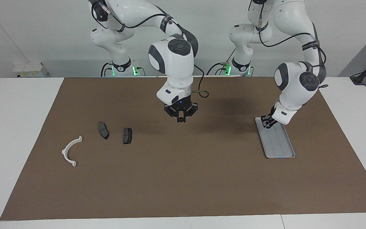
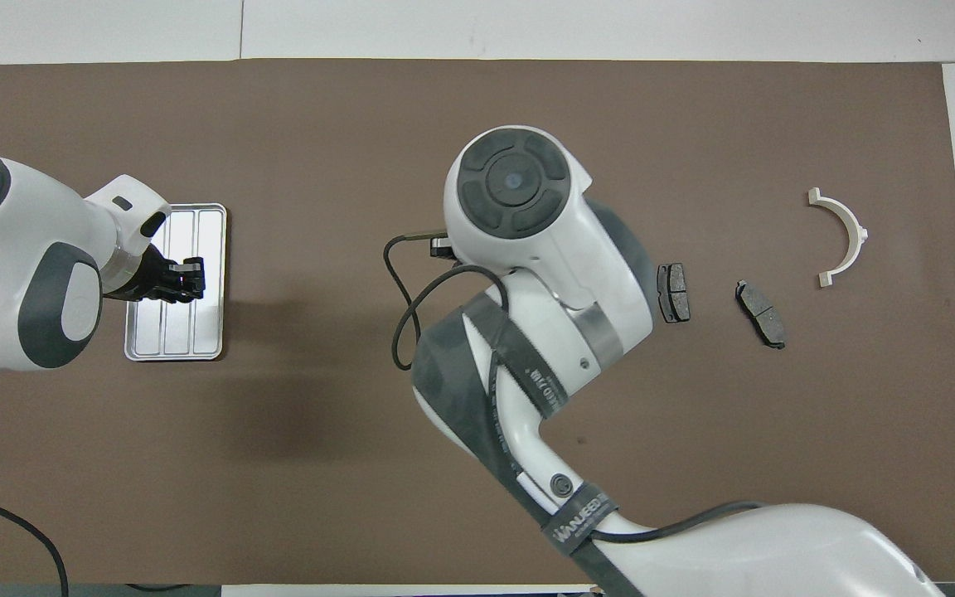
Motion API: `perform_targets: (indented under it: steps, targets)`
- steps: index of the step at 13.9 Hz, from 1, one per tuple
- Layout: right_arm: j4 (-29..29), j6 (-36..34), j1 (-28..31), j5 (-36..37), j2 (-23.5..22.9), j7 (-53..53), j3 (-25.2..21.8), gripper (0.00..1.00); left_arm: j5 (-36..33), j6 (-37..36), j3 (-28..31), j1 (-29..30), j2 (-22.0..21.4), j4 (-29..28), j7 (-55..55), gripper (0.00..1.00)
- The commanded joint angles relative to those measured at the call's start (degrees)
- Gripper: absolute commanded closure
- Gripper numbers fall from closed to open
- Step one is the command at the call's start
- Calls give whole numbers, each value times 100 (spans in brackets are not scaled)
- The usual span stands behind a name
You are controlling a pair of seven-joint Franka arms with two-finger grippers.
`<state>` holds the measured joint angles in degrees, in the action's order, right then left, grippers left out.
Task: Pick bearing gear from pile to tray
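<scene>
The left gripper (image 1: pixel 268 123) hangs low over the middle of the tray (image 1: pixel 281 149), jaws nearly closed, presumably on a small bearing gear (too small to make out) for release there. The right gripper (image 1: pixel 181 117), jaws nearly closed, probably on something small hidden from view, hovers over bare desk (image 1: pixel 183 178) between the tray and the pile (image 1: pixel 114 133) of brake pads and white bracket (image 1: pixel 70 152).

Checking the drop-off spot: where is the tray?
The tray lies flat on the brown mat toward the left arm's end of the table, with the left hand over its middle.
</scene>
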<state>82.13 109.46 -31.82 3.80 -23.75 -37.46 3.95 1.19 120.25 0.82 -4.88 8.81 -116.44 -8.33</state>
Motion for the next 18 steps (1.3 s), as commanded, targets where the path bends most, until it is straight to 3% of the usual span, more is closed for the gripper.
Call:
perform_targets:
  steps: [1, 3, 7, 18]
  targets:
    - [994, 617, -61, -46, 230, -68, -8, 100, -31, 489, -64, 250, -353, -598, 366, 94]
    - [1541, 945, -52, -46, 292, -59, 18, 100, -31, 788, -64, 260, -363, -845, 595, 94]
    - [1920, 1164, -113, -55, 265, -68, 45, 100, -31, 939, -64, 251, -345, -1021, 631, 92]
    - [2324, 2184, -272, -284, -33, -95, 54, 100, -31, 1483, -64, 260, -292, -1434, 763, 88]
